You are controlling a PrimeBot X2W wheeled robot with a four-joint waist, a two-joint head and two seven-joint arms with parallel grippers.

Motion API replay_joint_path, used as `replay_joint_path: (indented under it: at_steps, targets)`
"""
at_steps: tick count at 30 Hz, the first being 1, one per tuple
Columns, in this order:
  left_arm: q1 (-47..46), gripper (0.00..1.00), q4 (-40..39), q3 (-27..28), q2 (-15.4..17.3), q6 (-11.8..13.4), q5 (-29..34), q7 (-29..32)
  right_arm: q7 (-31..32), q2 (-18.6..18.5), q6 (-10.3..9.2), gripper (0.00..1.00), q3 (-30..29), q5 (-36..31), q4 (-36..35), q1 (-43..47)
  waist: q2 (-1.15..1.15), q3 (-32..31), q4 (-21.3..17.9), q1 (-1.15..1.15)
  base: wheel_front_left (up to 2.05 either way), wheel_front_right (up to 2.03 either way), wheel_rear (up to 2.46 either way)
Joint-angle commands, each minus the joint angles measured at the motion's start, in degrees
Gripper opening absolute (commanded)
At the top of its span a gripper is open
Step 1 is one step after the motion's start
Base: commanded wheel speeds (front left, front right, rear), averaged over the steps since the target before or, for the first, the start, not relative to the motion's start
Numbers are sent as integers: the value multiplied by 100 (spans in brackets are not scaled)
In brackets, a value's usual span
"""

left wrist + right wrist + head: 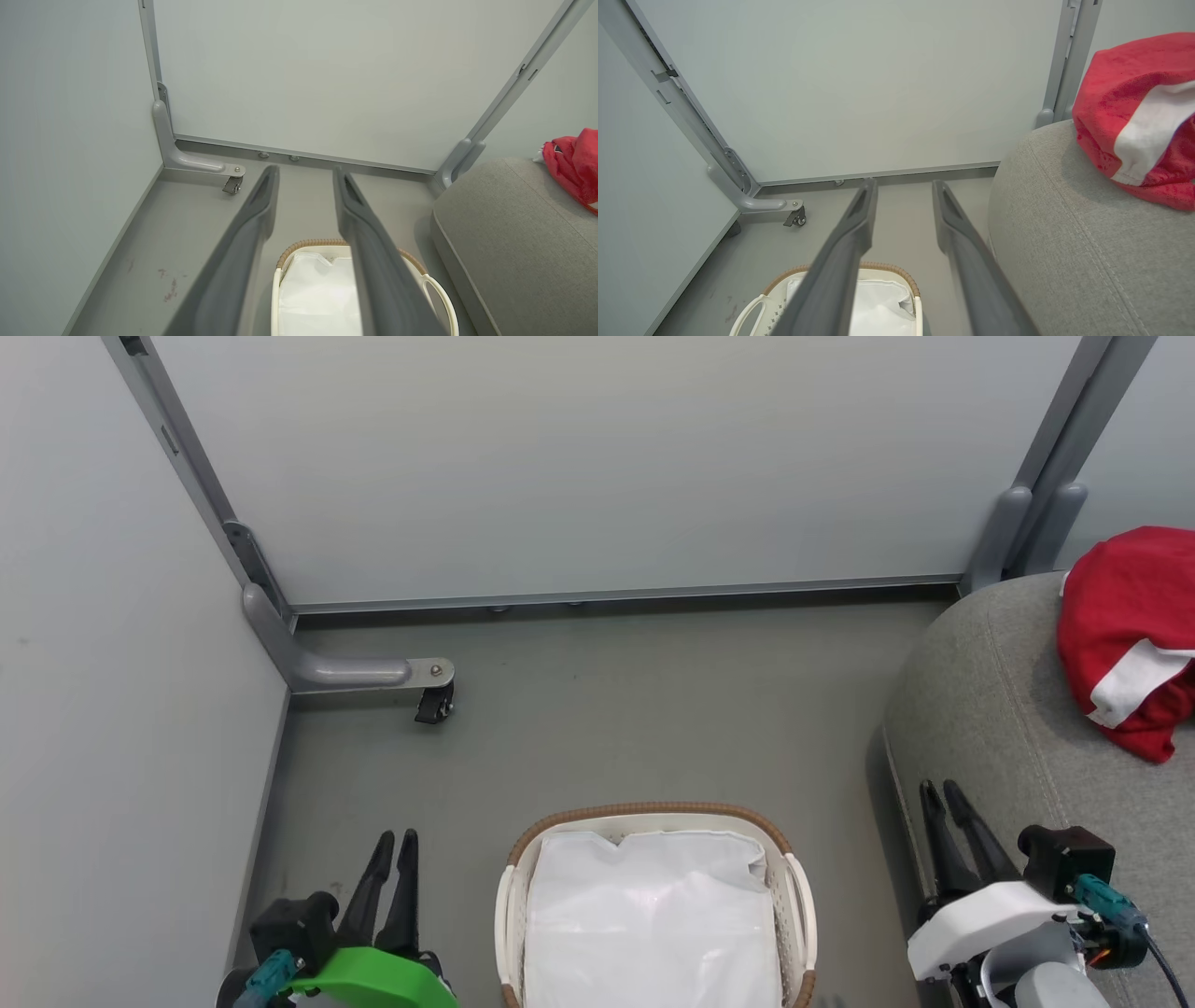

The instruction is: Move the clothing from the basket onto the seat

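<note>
The clothing (1116,616) lies as a bright red heap with a white panel on the grey seat (990,709) at the right; it also shows as clothing (1120,93) and clothing (574,163) on the seat (1064,242). The white basket (653,810) with its brown rim stands on the floor at bottom centre, showing its white liner (653,915) inside. My left gripper (396,840) hangs open left of the basket, nothing between its fingers. My right gripper (941,791) is open beside the seat's edge, right of the basket. Both are held to either side of the basket (317,242), seen again as basket (887,267).
Pale partition walls close in the left and back. A grey bracket foot with a black caster (434,702) juts onto the grey floor (607,728) at the back left. Another upright post (1018,537) stands behind the seat's corner.
</note>
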Motion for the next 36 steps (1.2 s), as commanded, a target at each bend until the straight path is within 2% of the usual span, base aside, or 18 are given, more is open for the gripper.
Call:
replay_joint_path:
  at_steps: [1,19,36]
  targets:
    - [2,0,-13,13,0,-1,-72,16,34,1,0,0,-24,72,12,-17,0,0,-1,0,0,0,0]
    - [-94,0,-192,377,48,-26,-1759,469,525,-14,-1,0,-125,1901,-197,3,0,-7,-42,0,0,0,0]
    - [-170,0,-344,676,73,-48,-3048,834,909,-26,-2,0,-208,3314,-354,16,0,-13,-81,0,0,0,0]
